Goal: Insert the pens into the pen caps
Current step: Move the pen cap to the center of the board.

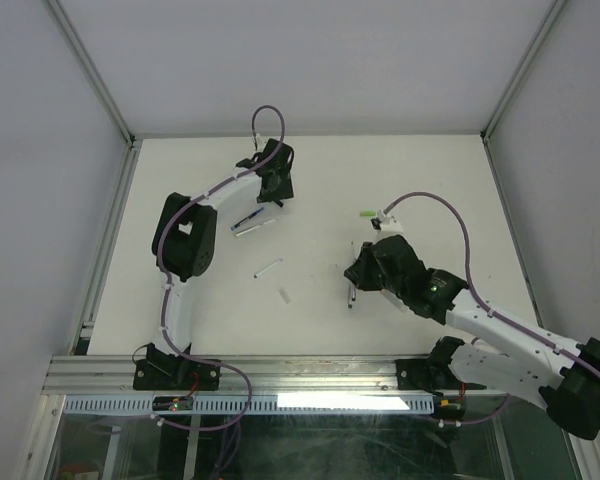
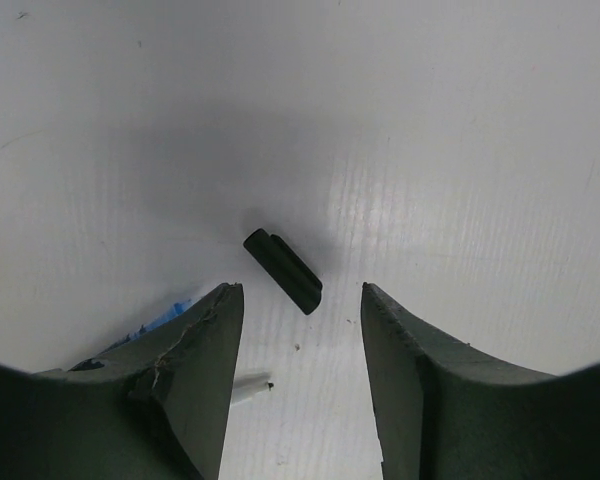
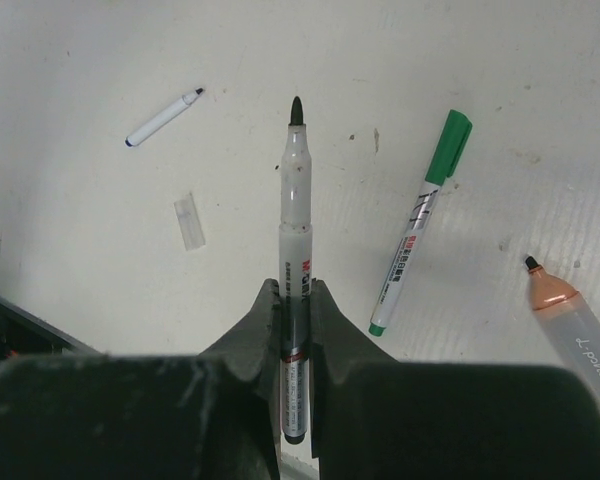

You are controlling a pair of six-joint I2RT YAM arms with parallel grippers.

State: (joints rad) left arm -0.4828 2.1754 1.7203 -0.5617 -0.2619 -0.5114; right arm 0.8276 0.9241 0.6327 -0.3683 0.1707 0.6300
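Two arms split this job. The left gripper (image 2: 302, 300) hangs with its jaws apart, and the black pen cap (image 2: 283, 271) lies on the table (image 2: 460, 120) just ahead of the gap, its long axis slanted across it. That arm is far nearer. The right gripper (image 3: 296, 292) is clamped on a black-tipped marker (image 3: 296, 190), tip pointing forward. The orange-tipped pen (image 3: 570, 320) reads something like "L paint"; the green-capped pen's (image 3: 420, 215) print is illegible.

The white table (image 2: 460, 120) looks matt and faintly ribbed, the black cap (image 2: 283, 271) is smooth plastic, the pen (image 3: 295, 200) has a clear glossy plastic barrel, and the left gripper (image 2: 301, 325) has dull, scuffed fingers (image 2: 195, 370).
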